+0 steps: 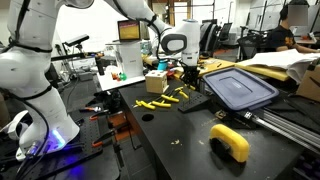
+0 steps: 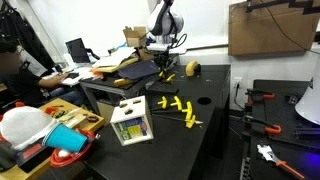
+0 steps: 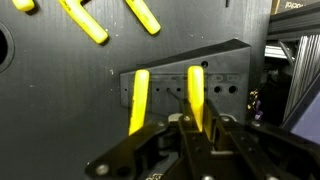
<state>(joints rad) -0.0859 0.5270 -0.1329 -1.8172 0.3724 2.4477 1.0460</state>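
Black table point(image 3: 60, 110): bears all items. Gripper point(image 3: 198, 124): enters the wrist view from 6 o'clock, jaws clenched on a yellow T-handle hex key point(image 3: 195, 90). Black block point(image 3: 228, 72): wedge-shaped, with rows of small holes, at 12 o'clock of the gripper. Held key's handle: plain, bright yellow, slim, straight bar with a rounded end. Its long axis runs 6 to 12 o'clock, and its free end points to 12 over the block's holed face; seating in a hole cannot be determined. Second hex key point(image 3: 139, 100): parallel, at 9 o'clock of the held one. Loose hex keys point(image 3: 85, 22): at 11 o'clock.
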